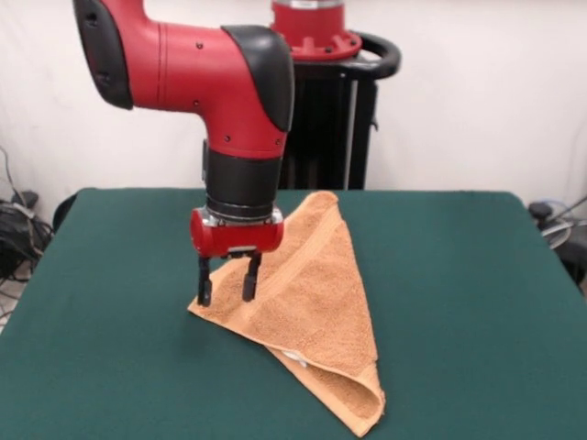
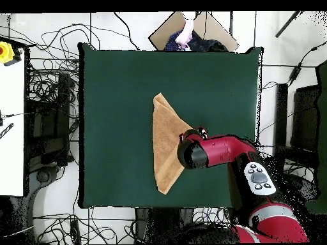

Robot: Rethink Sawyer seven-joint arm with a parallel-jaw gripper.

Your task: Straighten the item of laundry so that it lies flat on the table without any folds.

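The orange-tan towel [image 1: 316,293] lies on the green table [image 1: 477,293], folded over into a triangle. One point faces the pedestal, one lies near the front edge, and one points left. A small white label [image 1: 293,356] shows at its lower left edge. My gripper [image 1: 227,286] hangs straight down over the towel's left point. It is open and empty, with its fingertips [image 1: 204,295] just above the cloth. In the overhead view the towel [image 2: 166,143] is a triangle near the table's middle. The arm [image 2: 214,153] covers its right point and hides the gripper.
The table's green cloth [image 2: 115,127] extends wide on all sides of the towel. The black pedestal [image 1: 330,119] stands behind the far edge. A cardboard box with cloth items shows at the top edge of the overhead view. Cables lie on the floor around the table.
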